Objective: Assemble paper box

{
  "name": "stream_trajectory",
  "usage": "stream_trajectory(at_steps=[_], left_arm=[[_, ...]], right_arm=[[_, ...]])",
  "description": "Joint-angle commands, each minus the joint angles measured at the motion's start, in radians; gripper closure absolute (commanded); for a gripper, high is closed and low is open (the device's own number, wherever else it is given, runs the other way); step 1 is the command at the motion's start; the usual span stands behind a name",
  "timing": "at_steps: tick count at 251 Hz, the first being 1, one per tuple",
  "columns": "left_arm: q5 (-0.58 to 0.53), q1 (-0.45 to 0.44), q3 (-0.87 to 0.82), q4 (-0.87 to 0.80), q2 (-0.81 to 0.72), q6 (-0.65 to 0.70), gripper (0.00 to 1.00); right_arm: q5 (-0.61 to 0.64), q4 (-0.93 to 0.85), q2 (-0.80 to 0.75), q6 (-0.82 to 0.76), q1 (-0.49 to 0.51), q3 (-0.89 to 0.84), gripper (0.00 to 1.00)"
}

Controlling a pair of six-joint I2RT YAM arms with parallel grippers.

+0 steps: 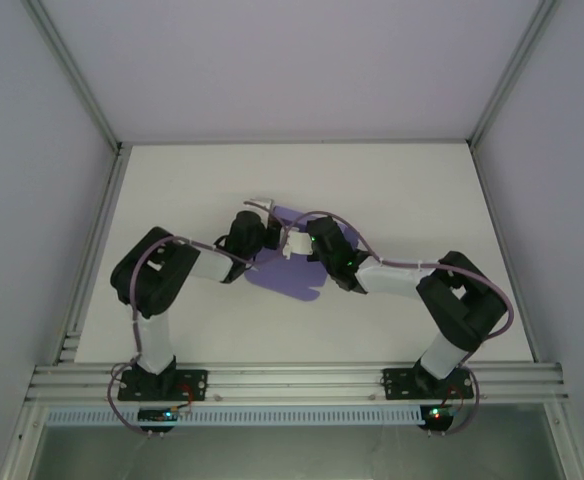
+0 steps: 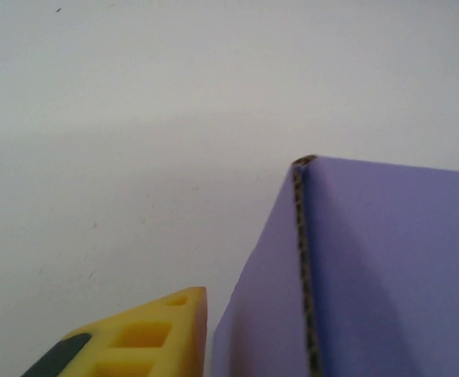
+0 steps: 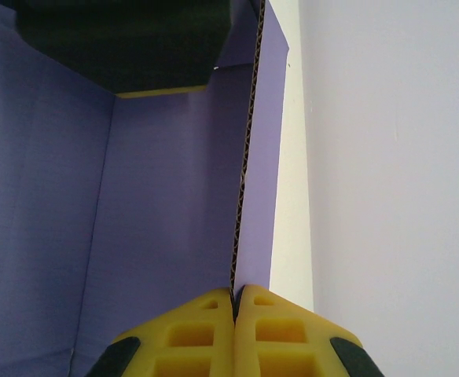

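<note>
The paper box (image 1: 290,275) is lavender-purple card, partly folded, at the middle of the table between the two arms. My right gripper (image 1: 294,243) (image 3: 235,301) is shut on the corrugated edge of an upright wall (image 3: 253,196) of the box. My left gripper (image 1: 264,212) is at the box's far left corner. In the left wrist view one yellow finger (image 2: 147,334) sits just outside a raised purple wall (image 2: 387,267), a thin gap from the card, and the other finger is hidden behind that wall. A dark block (image 3: 123,43) hangs over the box's inside in the right wrist view.
The white table (image 1: 172,200) is bare around the box. Metal frame rails (image 1: 92,250) run along its left and right sides, and a rail (image 1: 292,380) carrying both arm bases runs along the near edge.
</note>
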Motion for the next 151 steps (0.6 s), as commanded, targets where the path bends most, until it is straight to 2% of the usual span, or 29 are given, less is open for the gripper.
stream_trajectory(at_steps=[1,5,58,66,84,103,117,129,139,151], left_arm=[[-0.018,-0.004,0.035,0.061,0.036,0.013,0.93],[-0.028,-0.004,0.035,0.062,0.039,0.013,1.00],[-0.103,-0.005,0.026,0.024,0.039,0.009,1.00],[-0.101,-0.005,0.017,0.030,0.035,0.007,1.00],[-0.117,-0.006,-0.002,0.033,0.025,0.005,1.00],[-0.149,-0.012,-0.012,0.017,0.012,-0.007,1.00],[-0.175,-0.017,-0.021,0.007,-0.001,-0.015,1.00],[-0.185,-0.017,-0.030,-0.002,-0.020,-0.036,1.00],[-0.184,-0.017,-0.033,-0.022,-0.044,-0.050,1.00],[-0.189,-0.015,-0.025,-0.075,-0.079,-0.087,1.00]], right_arm=[[-0.031,-0.182,0.047,0.037,0.002,-0.023,1.00],[-0.030,-0.182,0.047,0.039,0.002,-0.022,1.00],[-0.022,-0.165,0.029,0.087,-0.011,-0.012,0.99],[-0.016,-0.153,0.022,0.096,-0.014,-0.011,0.90],[-0.013,-0.126,-0.004,0.118,-0.023,-0.019,0.63],[-0.032,-0.121,-0.057,0.162,-0.030,-0.031,0.46],[-0.058,-0.135,-0.116,0.217,-0.031,-0.035,0.39],[-0.072,-0.144,-0.174,0.269,-0.031,-0.046,0.14],[-0.086,-0.152,-0.229,0.321,-0.031,-0.058,0.03],[-0.105,-0.152,-0.300,0.404,-0.031,-0.080,0.02]])
